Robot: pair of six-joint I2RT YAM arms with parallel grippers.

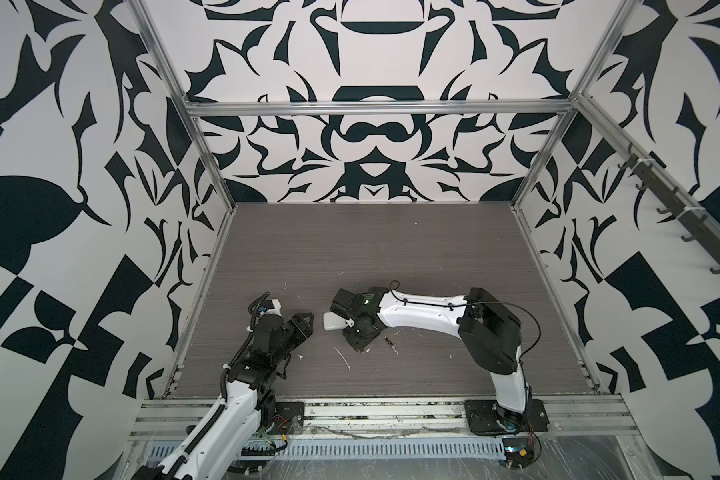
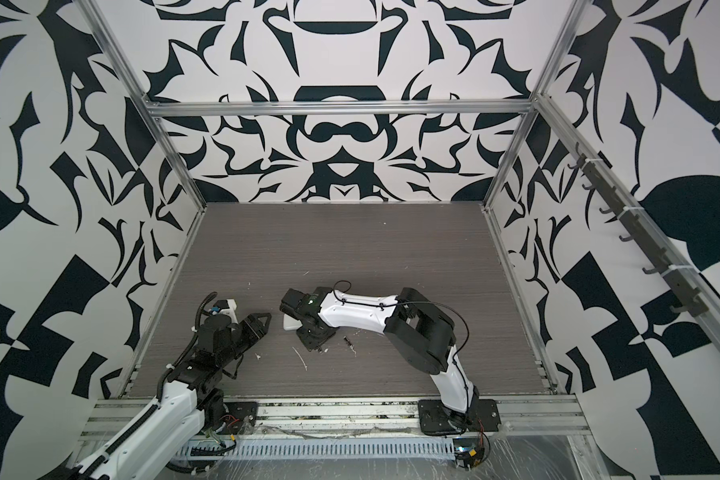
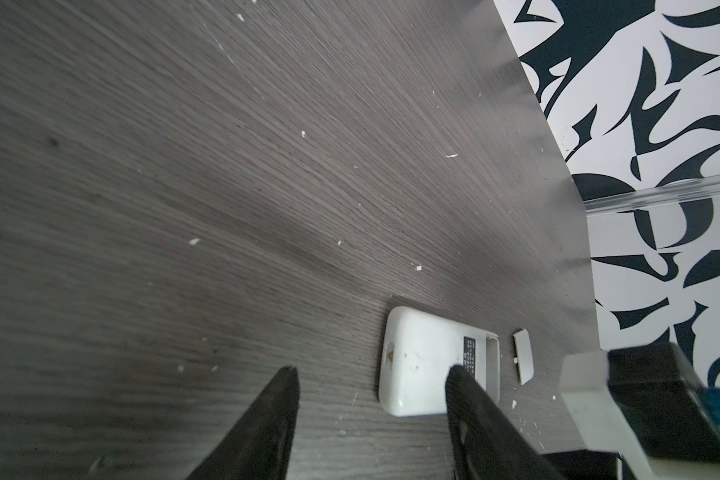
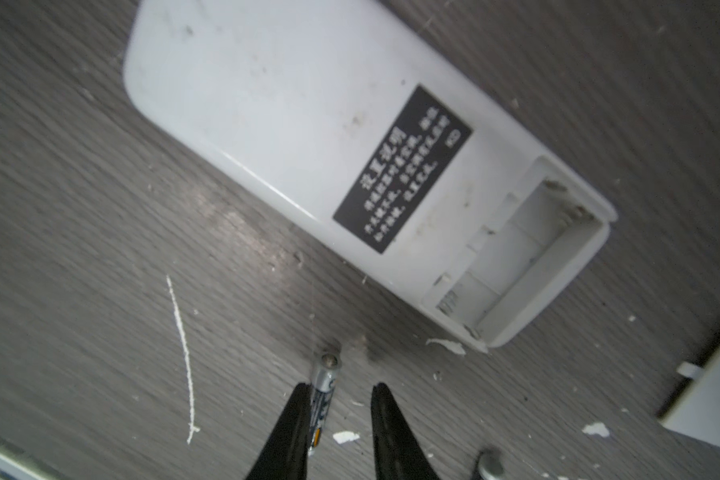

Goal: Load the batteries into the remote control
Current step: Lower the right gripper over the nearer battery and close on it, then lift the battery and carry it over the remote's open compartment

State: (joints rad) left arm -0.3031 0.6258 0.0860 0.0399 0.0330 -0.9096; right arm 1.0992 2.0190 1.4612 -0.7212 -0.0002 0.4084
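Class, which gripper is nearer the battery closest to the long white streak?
Right. The right gripper straddles the battery; the left gripper hovers at the remote control's far end.

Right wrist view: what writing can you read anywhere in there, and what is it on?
Black label on the back of the remote control: white Chinese characters, a larger heading beside smaller lines, too blurred to quote.
Battery lying lengthwise: pale markings on its wrap, partly hidden, unreadable.
Nothing else in this view carries text.
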